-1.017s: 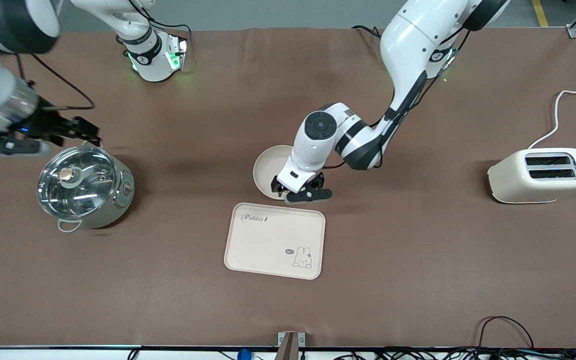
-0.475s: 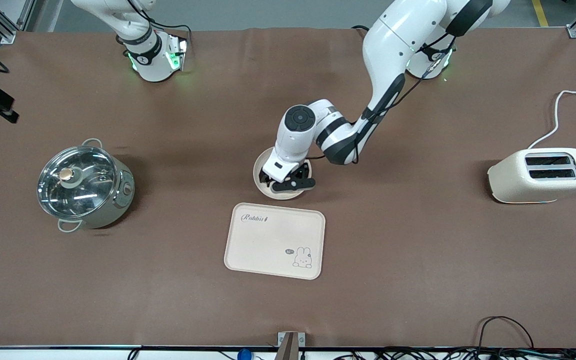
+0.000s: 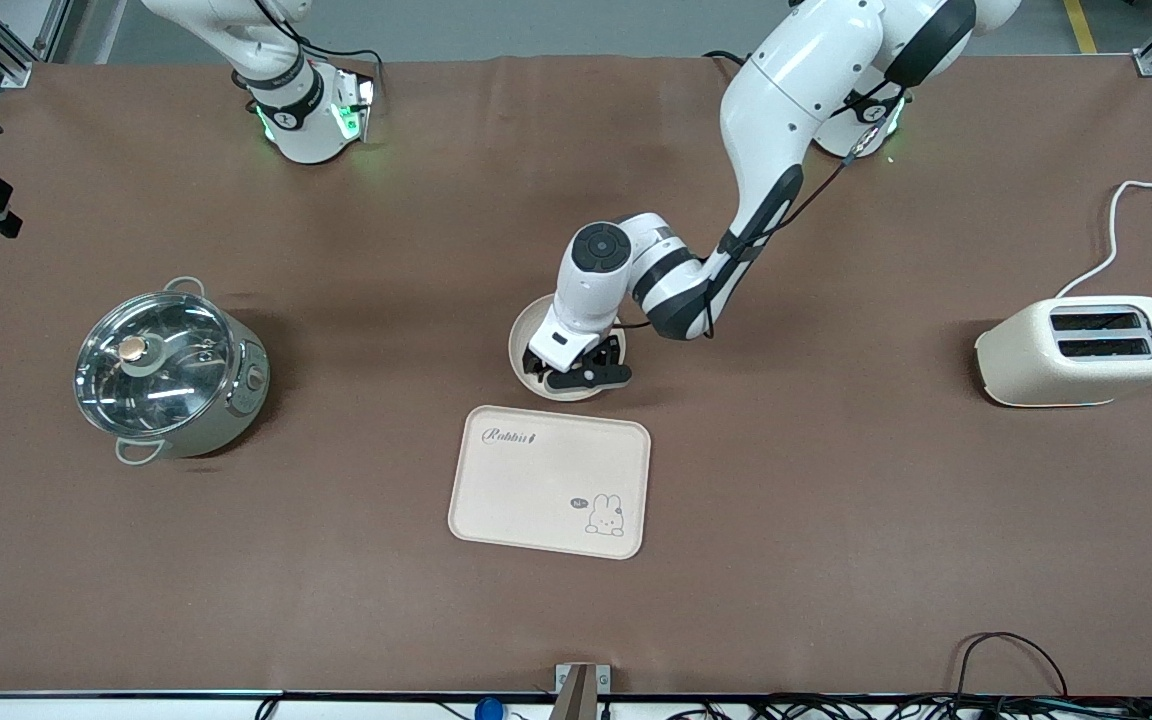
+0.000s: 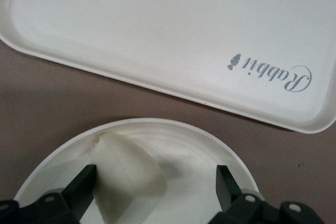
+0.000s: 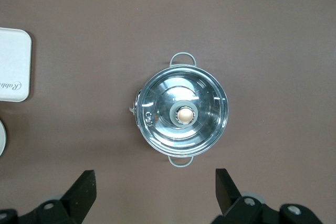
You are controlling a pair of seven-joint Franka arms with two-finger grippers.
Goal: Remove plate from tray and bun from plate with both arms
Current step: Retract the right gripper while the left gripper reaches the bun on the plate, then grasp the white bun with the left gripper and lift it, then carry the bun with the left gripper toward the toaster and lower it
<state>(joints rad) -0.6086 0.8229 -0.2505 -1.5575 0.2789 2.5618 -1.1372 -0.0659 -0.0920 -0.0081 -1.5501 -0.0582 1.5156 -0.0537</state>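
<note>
Cream plate (image 3: 526,345) holds the bun (image 4: 126,174); left gripper (image 4: 156,188) spread wide over it, right gripper (image 5: 156,190) parted above the pot (image 5: 182,110).

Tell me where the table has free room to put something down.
Bare cloth lies between pot and tray, and between tray and toaster. It is crowded where the open left gripper sits over the plate.
</note>
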